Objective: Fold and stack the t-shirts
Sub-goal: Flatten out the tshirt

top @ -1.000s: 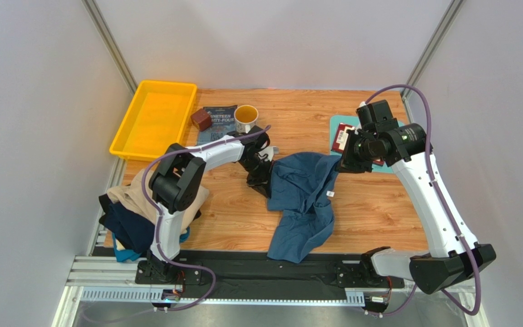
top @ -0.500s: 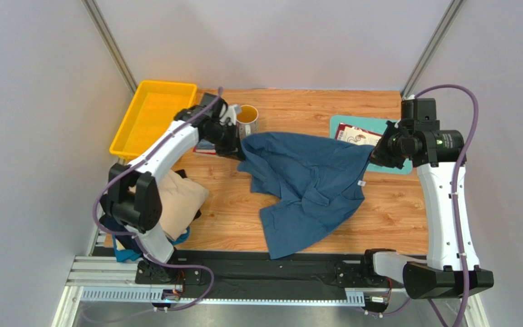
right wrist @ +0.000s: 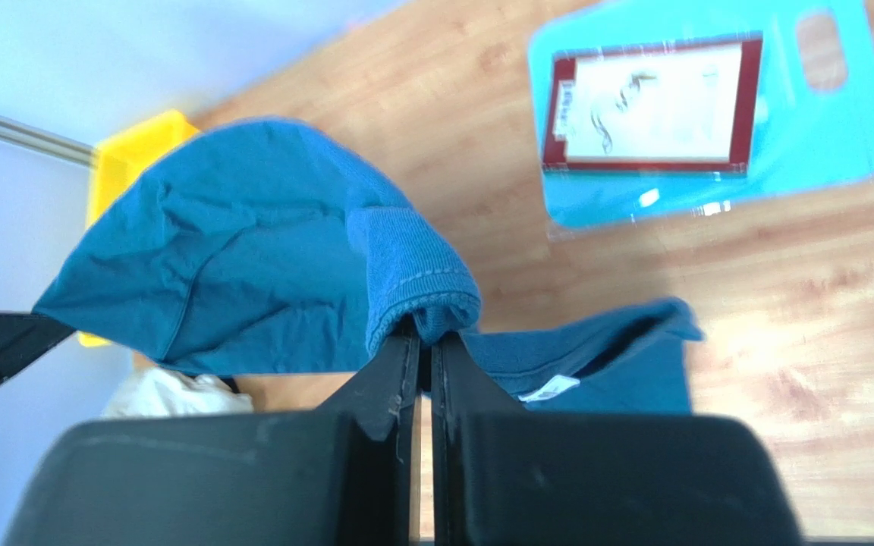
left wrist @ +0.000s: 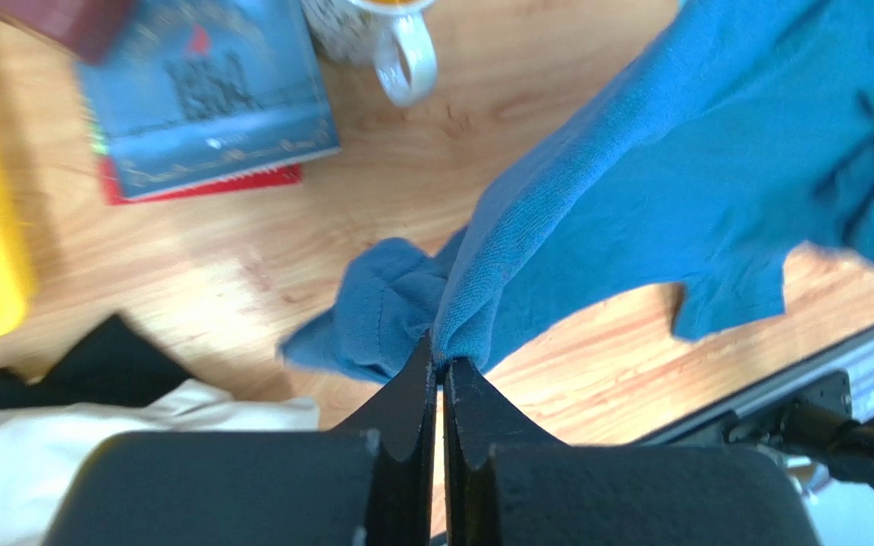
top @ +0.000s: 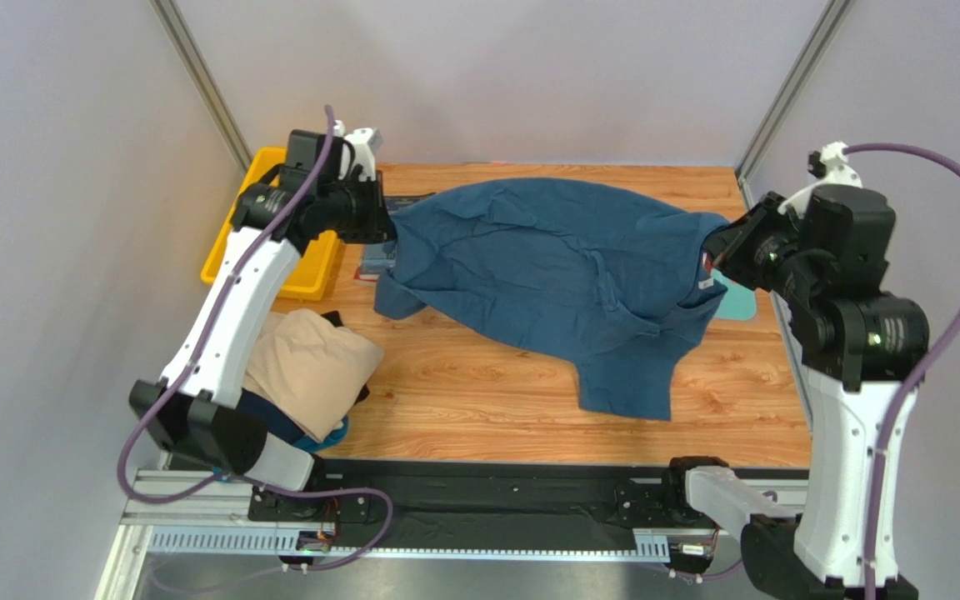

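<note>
A large teal-blue t-shirt hangs stretched in the air between both arms, its lower part trailing down to the wooden table. My left gripper is shut on its left edge, high at the back left. My right gripper is shut on the collar side, high at the right. A beige t-shirt lies bunched at the near left on top of a dark navy one, with a bit of bright light blue cloth under them.
A yellow bin stands at the back left, partly behind my left arm. A blue book over a red one and a white mug lie below the shirt's left end. A teal cutting board with a card sits at the right.
Both arms have lifted and swung apart, the left toward the back left and the right toward the right. The crumpled teal-blue shirt has been pulled up and spread wide between them.
</note>
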